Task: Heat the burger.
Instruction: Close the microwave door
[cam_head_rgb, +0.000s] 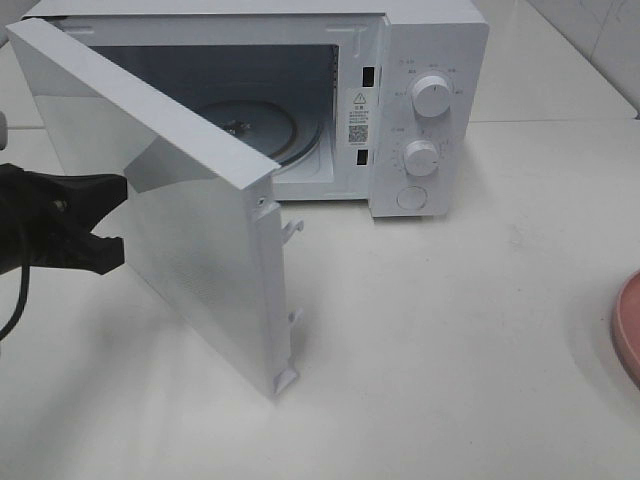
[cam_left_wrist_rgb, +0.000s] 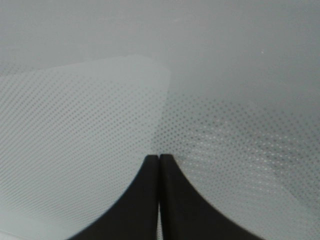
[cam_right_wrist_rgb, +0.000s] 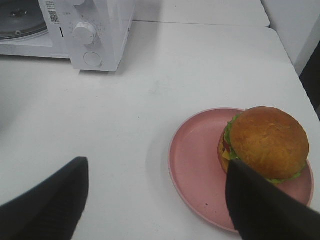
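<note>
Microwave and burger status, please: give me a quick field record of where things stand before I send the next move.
microwave: on the white table, cavity empty apart from the glass turntable
door: swung wide open
left gripper: fingers shut, tips against the door's dotted window
right gripper: fingers open, holding nothing, just above the plate's near rim
burger: whole, on the pink plate, off-centre
burger in microwave: not yet
</note>
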